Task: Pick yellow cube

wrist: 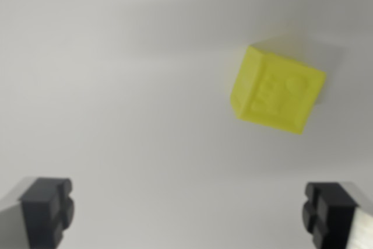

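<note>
The wrist view looks down on a plain pale grey counter (pixel 116 86). The whole picture is soft and slightly blurred, so fine detail is unreliable.

The yellow cube (pixel 277 90) rests on the counter at roughly 2 o'clock from the picture centre, in the wrist view's right half. It is turned at an angle to the frame, one corner pointing toward 12 o'clock. Two faces show: a narrow plain face on the wrist view's left and a broader face carrying raised relief marks. The marks cannot be read through the blur. A faint shadow lies on the counter at the cube's 1 o'clock side.

The tool (pixel 189 214) is spread wide. One dark finger pad (pixel 48 208) sits at 8 o'clock, near the lower left corner; the other appears at 4 o'clock, near the lower right corner. Both fingers are cut off by the bottom edge, so only their tips are visible. Nothing lies between them except bare counter. The cube is well apart from both fingers and is not in contact with the tool.
</note>
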You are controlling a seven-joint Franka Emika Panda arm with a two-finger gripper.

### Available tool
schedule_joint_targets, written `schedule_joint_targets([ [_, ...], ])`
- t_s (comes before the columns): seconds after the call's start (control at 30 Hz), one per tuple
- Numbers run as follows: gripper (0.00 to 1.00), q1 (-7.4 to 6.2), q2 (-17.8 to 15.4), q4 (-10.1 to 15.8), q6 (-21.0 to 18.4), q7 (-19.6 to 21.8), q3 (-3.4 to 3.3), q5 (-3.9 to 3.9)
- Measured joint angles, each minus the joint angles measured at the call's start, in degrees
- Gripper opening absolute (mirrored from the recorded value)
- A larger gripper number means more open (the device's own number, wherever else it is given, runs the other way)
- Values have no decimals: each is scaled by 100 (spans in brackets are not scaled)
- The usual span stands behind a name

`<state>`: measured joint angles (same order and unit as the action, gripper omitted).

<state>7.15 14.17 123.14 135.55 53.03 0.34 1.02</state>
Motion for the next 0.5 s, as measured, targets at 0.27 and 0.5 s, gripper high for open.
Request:
schedule_joint_targets([
  [0.27,100,121,191,81,300,86,0,-7],
  [0.5,100,227,374,133,557,161,0,-13],
])
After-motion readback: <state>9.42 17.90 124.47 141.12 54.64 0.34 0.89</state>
